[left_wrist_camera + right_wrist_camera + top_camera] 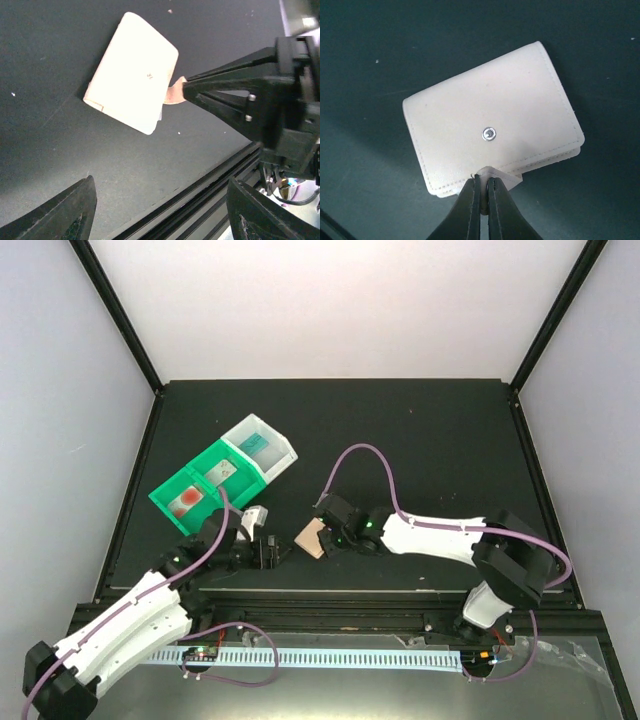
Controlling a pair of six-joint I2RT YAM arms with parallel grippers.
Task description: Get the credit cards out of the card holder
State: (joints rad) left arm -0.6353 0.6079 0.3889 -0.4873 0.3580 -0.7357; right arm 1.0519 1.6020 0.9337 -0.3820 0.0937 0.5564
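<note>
The card holder (312,537) lies closed on the black table, its pale peach outside up; it also shows in the right wrist view (490,115) with a metal snap stud (489,133). My right gripper (484,186) is shut on the holder's small closure tab (506,176) at its near edge. The left wrist view shows the holder (132,72) with the right gripper's fingers (200,92) pinching the tab. My left gripper (160,212) is open and empty, just left of the holder (268,550). Three credit cards lie in the bins: teal (256,444), pale grey-white (223,470), red-blotched (187,500).
A green two-compartment bin (168,490) and a white bin (280,452) stand at the back left of the table. The table's front rail (200,195) runs close under my left gripper. A purple cable (360,452) arcs above the right arm.
</note>
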